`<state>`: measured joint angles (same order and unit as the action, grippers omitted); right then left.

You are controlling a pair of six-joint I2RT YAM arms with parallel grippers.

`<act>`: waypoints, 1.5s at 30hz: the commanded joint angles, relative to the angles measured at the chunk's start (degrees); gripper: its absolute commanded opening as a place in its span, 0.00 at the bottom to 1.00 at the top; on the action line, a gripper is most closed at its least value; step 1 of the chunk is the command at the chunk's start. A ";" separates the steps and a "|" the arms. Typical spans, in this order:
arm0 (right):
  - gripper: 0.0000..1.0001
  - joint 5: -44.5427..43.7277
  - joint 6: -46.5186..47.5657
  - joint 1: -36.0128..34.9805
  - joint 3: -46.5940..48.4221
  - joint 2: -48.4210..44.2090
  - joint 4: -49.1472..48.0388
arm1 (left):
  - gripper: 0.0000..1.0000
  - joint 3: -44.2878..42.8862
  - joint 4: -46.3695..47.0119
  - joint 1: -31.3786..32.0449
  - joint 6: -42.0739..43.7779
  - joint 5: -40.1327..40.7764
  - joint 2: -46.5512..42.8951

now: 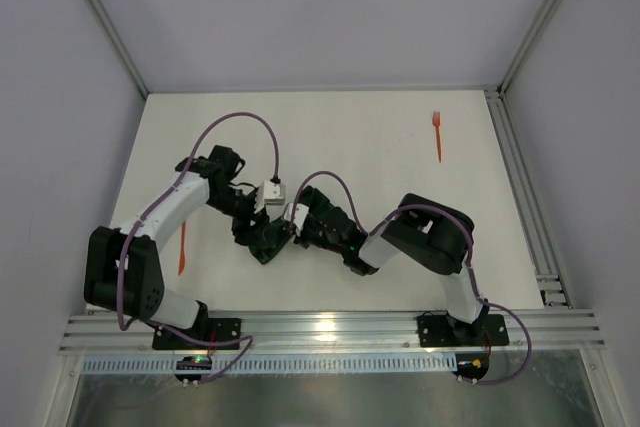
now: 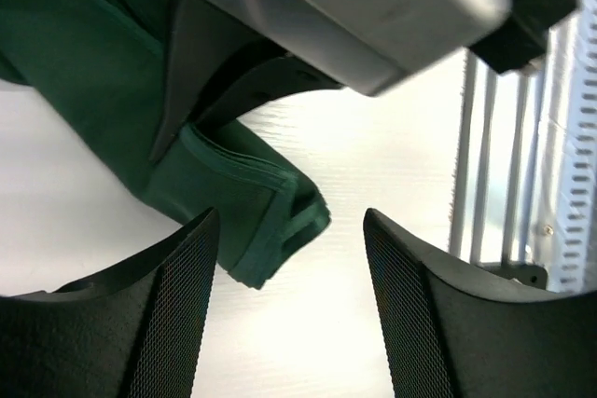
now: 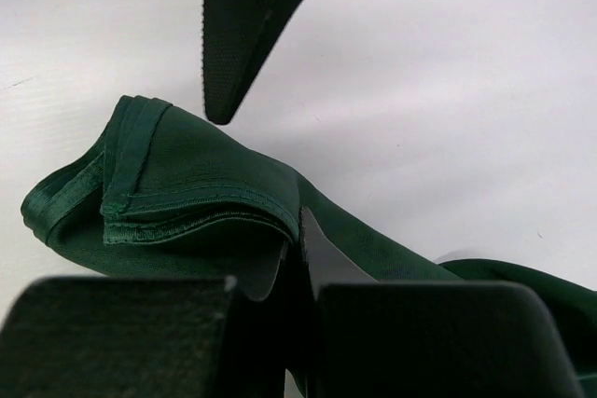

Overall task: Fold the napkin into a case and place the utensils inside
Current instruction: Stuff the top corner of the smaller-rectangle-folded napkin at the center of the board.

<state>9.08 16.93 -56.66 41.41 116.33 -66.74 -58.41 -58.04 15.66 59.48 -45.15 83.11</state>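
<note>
- The napkin (image 1: 262,250), a dark green cloth, lies bunched and partly folded on the white worktop (image 1: 350,147), near the middle of its near half, where the two arms meet.
- The right tool (image 3: 294,249) is clamped tight on the napkin, its two fingers pressed together on a fold of the cloth just behind the layered, hemmed end.
- That stitched end shows several stacked layers. It sticks out past the right tool and is held up off the worktop.
- The left tool (image 2: 289,230) has its jaws spread well apart and grips nothing.
- In the left wrist view, the napkin's folded corner lies in the gap between the left tool's fingers, nearer one finger, with bare worktop beside the other.
- The orange fork (image 1: 437,135) lies alone on the far right of the worktop, well apart from the napkin and both tools.
- A second orange utensil (image 1: 182,247) lies on the left side, just beside the left arm. Its type cannot be made out.
- Both utensils are outside the cloth.
</note>
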 commanded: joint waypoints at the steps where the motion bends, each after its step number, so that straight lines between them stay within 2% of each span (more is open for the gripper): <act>1: 0.04 -0.47 1.09 -0.03 -0.28 0.38 -3.04 | 0.65 -3.19 -11.90 -0.81 10.37 -4.42 2.14; 4: 0.04 -0.38 1.70 -0.20 -0.36 0.47 -3.31 | 0.60 -4.43 -13.85 -2.99 11.97 -7.58 2.58; 6: 0.04 0.06 1.97 -0.20 -0.45 0.39 -3.66 | 0.53 -3.73 -3.01 -4.32 -0.97 -4.89 1.80; 7: 0.04 0.15 2.06 -0.20 -0.45 0.47 -3.75 | 0.52 -2.42 3.83 -4.41 -8.00 -2.52 1.18; 8: 0.04 0.23 2.14 -0.29 -0.45 0.39 -4.10 | 0.55 1.59 17.21 -4.32 -19.20 -0.49 0.39; 9: 0.04 0.41 2.06 -0.20 -0.45 0.30 -4.19 | 0.60 3.55 22.13 -4.15 -22.54 4.23 -0.83; 11: 0.04 0.67 2.14 -0.29 -0.45 0.04 -4.27 | 0.60 7.07 31.53 -2.66 -29.30 7.86 -1.11; 14: 0.04 0.76 2.32 -0.38 -0.45 -0.23 -4.45 | 0.59 8.92 37.01 -0.98 -33.19 12.88 0.12; 17: 0.04 1.11 2.14 -0.38 -0.54 -0.32 -4.63 | 0.53 9.98 39.32 -0.72 -34.17 14.21 0.65; 20: 0.04 1.38 1.80 -0.38 -0.63 -0.40 -4.98 | 0.49 10.51 38.62 -0.55 -32.51 11.40 0.65; 24: 0.04 0.76 1.53 -0.38 -0.63 -0.41 -5.07 | 0.51 11.47 33.97 0.95 -26.37 11.74 0.21; 35: 0.04 0.15 -0.40 -0.38 -0.19 -1.37 -5.42 | 0.46 14.55 36.16 4.20 -24.86 18.69 0.03; 36: 0.04 0.41 -0.49 -0.38 -0.19 -1.55 -5.68 | 0.44 14.73 36.33 4.29 -24.85 19.21 -0.05; 39: 0.04 1.46 -0.32 -0.46 -0.54 -1.81 -6.47 | 0.25 15.61 37.30 4.29 -25.21 20.36 -0.67; 40: 0.04 1.47 -0.32 -0.38 -0.63 -1.81 -6.82 | 0.13 15.70 37.39 4.38 -25.21 20.62 -0.76; 42: 0.04 1.81 -0.32 -0.46 -0.98 -1.81 -7.35 | 0.02 15.87 37.39 4.55 -25.21 21.06 -0.76; 43: 0.04 1.90 -0.32 -0.38 -1.24 -1.99 -7.70 | 0.00 16.05 37.39 4.64 -25.21 21.50 -0.58; 45: 0.16 2.34 -0.23 -0.29 -1.68 -2.95 -7.70 | 0.00 16.49 37.74 4.55 -24.77 21.94 -0.76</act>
<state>9.78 17.28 -56.66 40.34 116.40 -66.92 -43.11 -22.35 20.60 33.52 -27.14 83.66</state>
